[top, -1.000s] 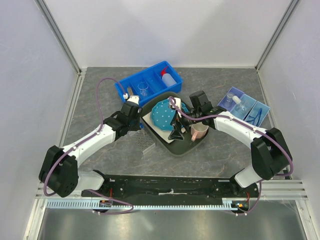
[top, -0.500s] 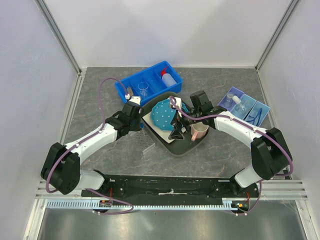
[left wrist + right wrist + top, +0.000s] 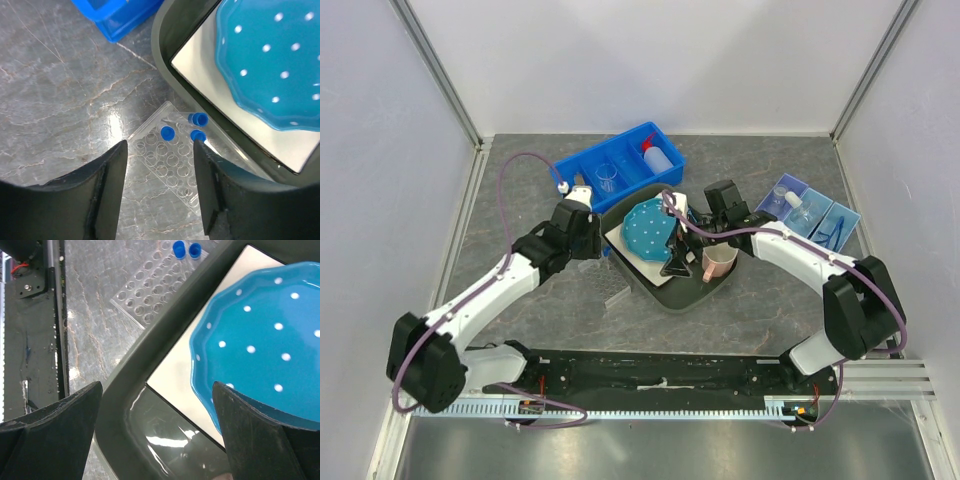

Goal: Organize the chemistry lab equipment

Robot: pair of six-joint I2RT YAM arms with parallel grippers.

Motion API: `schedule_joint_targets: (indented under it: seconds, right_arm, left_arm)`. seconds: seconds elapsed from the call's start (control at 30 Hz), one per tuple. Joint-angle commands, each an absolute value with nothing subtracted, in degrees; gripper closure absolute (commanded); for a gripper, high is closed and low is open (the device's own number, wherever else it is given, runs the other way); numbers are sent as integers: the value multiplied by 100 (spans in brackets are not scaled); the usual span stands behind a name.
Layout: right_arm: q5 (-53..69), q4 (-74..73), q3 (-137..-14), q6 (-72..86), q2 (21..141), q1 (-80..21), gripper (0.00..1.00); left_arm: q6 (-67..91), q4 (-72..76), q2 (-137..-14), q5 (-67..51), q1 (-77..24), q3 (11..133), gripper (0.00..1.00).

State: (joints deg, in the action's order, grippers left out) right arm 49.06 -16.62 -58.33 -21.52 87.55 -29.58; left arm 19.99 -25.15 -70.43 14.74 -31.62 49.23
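Left fingers (image 3: 107, 185) now parted; clear rack (image 3: 167, 162) just beside tray (image 3: 161, 50) rim.

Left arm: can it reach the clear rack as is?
Likely yes. The left hand hangs open directly over the clear rack, nothing between them. The dark tray's rim crowds one side, so room is tight there.

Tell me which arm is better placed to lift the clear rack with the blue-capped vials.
Left. The left fingers hang open directly over the rack, which lies on the table beside the tray. The right fingers are open over the tray and plate, with the rack off to one side.
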Motion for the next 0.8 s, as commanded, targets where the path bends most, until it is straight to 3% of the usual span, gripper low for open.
schedule_joint_targets:
  seconds: [0.0,0.2,0.33,0.57,0.77]
  right_arm:
    - [4598,-1661,-6047,-2460,8324,-2778,2]
    - [3553,-1819,-6608,-2435,7787,-2198,2]
    - [1633,-2082,-7521,-1691,7682,-1802,2]
    - [-858,-2364,-8489,-116,6971,-1476,2]
    - [-1371,-2883,-8692,-18,6487,-1459,2]
  left_arm:
    - [1951,-2865,-6313,1661,-3138,5370,36]
    - [1837,-2997,-5320,661,-2638,5624,15]
    - [1688,-3225,-5037,-182,-1726,6421,8]
    - [1345,-3770,-4835,-501,-1485,7611,4]
    - [1494,-3850,-4500,-597,-1477,7673,1]
